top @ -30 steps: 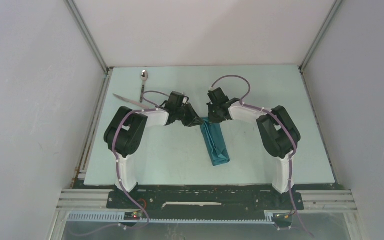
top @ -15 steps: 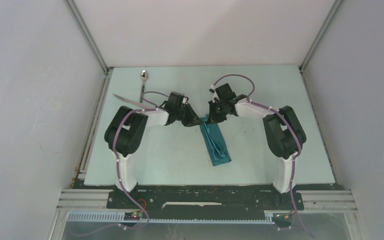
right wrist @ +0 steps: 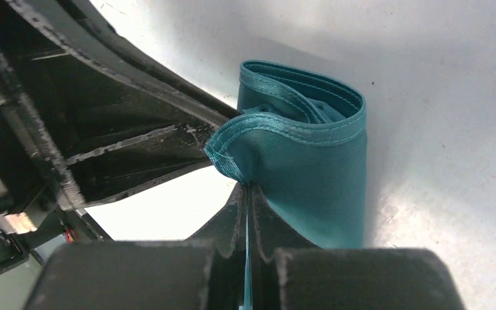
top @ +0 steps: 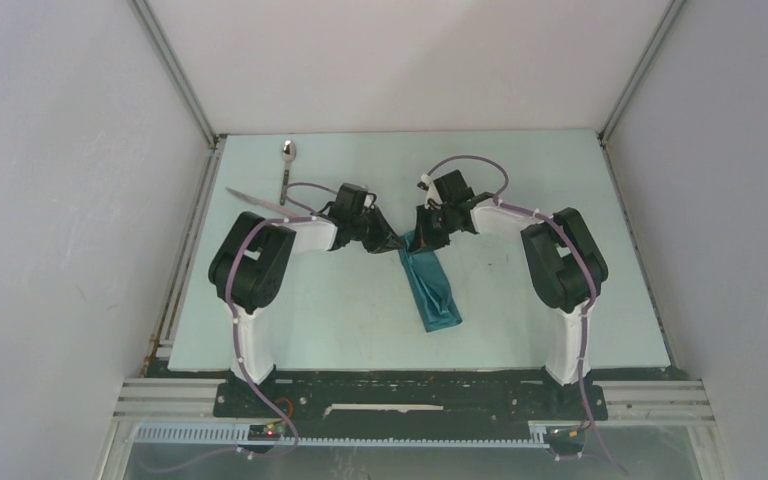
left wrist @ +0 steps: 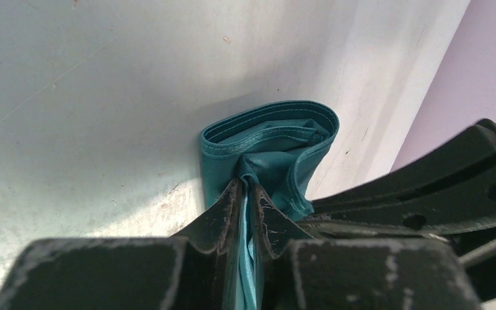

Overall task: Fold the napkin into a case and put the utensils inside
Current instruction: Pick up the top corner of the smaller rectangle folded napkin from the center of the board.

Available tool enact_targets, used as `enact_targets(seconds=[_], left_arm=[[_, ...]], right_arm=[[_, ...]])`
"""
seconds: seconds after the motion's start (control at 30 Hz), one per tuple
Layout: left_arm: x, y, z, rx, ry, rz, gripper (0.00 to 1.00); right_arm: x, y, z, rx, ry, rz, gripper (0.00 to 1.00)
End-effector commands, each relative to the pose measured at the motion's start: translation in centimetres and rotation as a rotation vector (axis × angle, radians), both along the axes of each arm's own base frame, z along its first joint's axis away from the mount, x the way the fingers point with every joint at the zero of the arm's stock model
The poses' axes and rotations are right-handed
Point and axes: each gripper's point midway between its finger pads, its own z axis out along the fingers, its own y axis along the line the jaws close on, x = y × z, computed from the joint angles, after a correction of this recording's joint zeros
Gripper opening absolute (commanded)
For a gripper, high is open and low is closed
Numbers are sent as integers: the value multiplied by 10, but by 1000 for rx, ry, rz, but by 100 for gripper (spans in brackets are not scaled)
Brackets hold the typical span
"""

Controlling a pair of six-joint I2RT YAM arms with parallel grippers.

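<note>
**A:** What lies at ten o'clock?
**B:** Knife point(top: 255, 200) and spoon point(top: 287, 165), untouched.
**A:** And centre?
**B:** Left gripper point(top: 388, 240) and right gripper point(top: 422, 238) both clamp the napkin's point(top: 432, 295) twelve-o'clock end. The right has edged inward, lifting that end, likely opening it for loading.

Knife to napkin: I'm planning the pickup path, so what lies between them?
The left end effector, shut on the napkin, and its white forearm lie between that cloth and the knife, as the top view shows.
</note>
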Motion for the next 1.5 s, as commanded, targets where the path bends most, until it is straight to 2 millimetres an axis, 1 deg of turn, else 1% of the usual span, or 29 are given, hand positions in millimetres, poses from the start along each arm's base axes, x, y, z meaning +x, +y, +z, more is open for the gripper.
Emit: enact_targets(seconds=[0.0, 0.1, 0.2, 0.3, 0.37, 0.5, 0.6, 0.7, 0.73, 0.87, 0.93, 0.97, 1.03, 1.23, 1.3, 1.4, 1.47], left_arm=[[8, -1, 21, -30, -64, 0, 14], [6, 6, 30, -4, -91, 1, 16], [3, 12, 36, 23, -111, -1, 20], [1, 16, 37, 28, -109, 9, 26], [2, 17, 38, 30, -114, 14, 32], [7, 9, 38, 15, -106, -6, 44], [7, 2, 31, 1, -78, -22, 49], [7, -2, 26, 7, -71, -25, 55], [8, -3, 25, 6, -70, -27, 55], [10, -7, 22, 5, -69, -29, 50], [10, -8, 20, 5, -65, -30, 52], [10, -9, 20, 3, -66, -32, 54], [10, -10, 22, 6, -75, -29, 56], [12, -7, 32, 7, -111, -7, 54], [13, -8, 34, 3, -114, -6, 52], [11, -10, 31, -7, -94, -6, 43], [10, -11, 29, -1, -92, -7, 42]], right_arm=[[2, 3, -8, 58, 37, -5, 0], [4, -1, -17, 49, 57, -22, 0], [6, -4, -20, 46, 54, -30, 1], [6, -5, -20, 47, 56, -29, 1], [6, -5, -21, 50, 59, -28, 1], [4, -3, -21, 55, 63, -21, 1], [4, -2, -19, 61, 59, -19, 1], [5, -2, -18, 63, 55, -20, 0], [5, -2, -18, 63, 55, -19, 0], [5, -1, -17, 65, 54, -16, 0], [4, 0, -17, 65, 52, -14, 0], [5, -1, -17, 65, 51, -13, 0], [4, -1, -18, 64, 53, -12, 0], [4, -1, -17, 64, 51, -10, 0], [4, -1, -16, 64, 49, -9, 0], [4, 0, -16, 64, 47, -8, 0], [4, -1, -15, 65, 44, -9, 0]])
